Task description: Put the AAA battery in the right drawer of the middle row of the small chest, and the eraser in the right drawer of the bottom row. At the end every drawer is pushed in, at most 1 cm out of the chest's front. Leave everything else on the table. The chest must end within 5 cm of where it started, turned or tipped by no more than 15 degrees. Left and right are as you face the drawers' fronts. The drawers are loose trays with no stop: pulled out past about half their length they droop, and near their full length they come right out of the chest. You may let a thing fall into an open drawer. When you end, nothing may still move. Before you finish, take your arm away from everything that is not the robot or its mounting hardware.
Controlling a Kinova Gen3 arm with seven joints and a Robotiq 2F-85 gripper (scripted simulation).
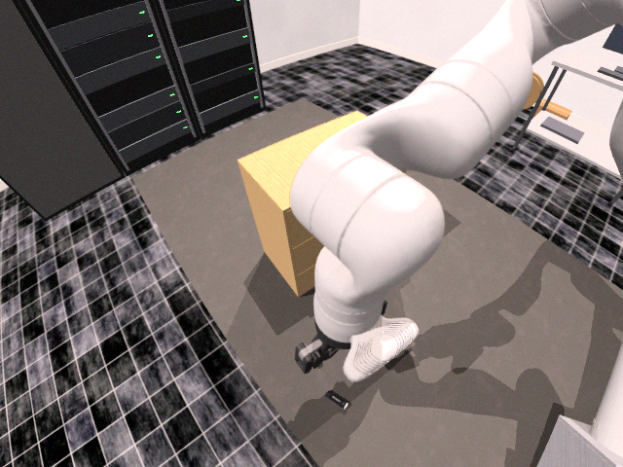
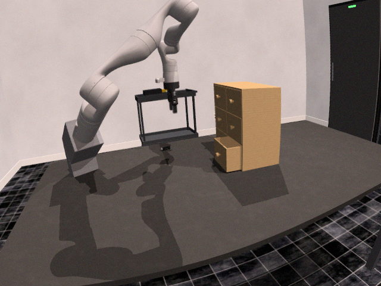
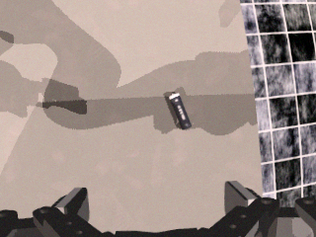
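The AAA battery (image 1: 337,399) (image 2: 165,148) (image 3: 178,110) is small and dark with a pale end. It lies flat on the table near the table's edge. My gripper (image 1: 314,354) (image 2: 174,108) (image 3: 156,200) is open and empty. It points down and hangs well above the battery. The wooden chest (image 1: 266,170) (image 2: 261,123) stands upright. Its bottom right drawer (image 2: 228,154) is pulled partly out; the other drawers sit flush. I cannot see inside the open drawer. The eraser is not in view.
The table edge (image 3: 253,125) runs close beside the battery, with tiled floor beyond. A black shelf cart (image 2: 166,92) stands behind the table. The robot's base (image 2: 81,151) is at the table's left. Server racks (image 1: 151,65) stand off the table.
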